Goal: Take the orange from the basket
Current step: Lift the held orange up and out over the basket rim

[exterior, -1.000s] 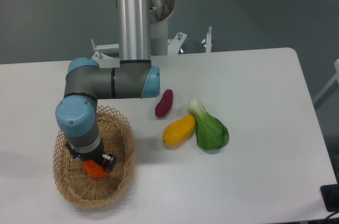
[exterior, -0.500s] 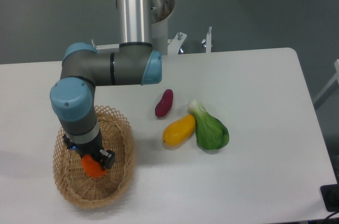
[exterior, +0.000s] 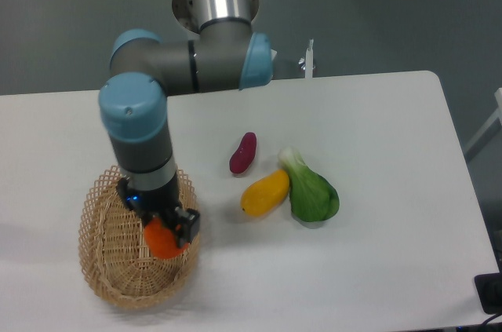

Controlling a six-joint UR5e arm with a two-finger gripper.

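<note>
1. Right, the gripper (exterior: 166, 231) is clamped on the orange (exterior: 161, 240), pointing straight down from the wrist, which suits plucking fruit out of a deep bowl shape.
2. The orange sits over the right-hand side of the basket (exterior: 110, 277), by the rim, and looks to be lifted clear of the woven floor. I can't be sure it is free of the wall.
3. Only the lower part of the fruit shows; the black gripper body covers the top, so the hold seems to be across its widest part, sensible for something round and smooth.
4. Off to the right, well apart from the basket, lie a purple sweet potato (exterior: 243, 152), a yellow mango (exterior: 265, 193) and a green leafy vegetable (exterior: 312, 190) on the white table (exterior: 392, 128); the mango and the vegetable are touching.
5. My read: the pick is nearly done, and what remains is clearing the lattice rim without brushing it.
6. A smooth round fruit could slip if the squeeze is light.
</note>
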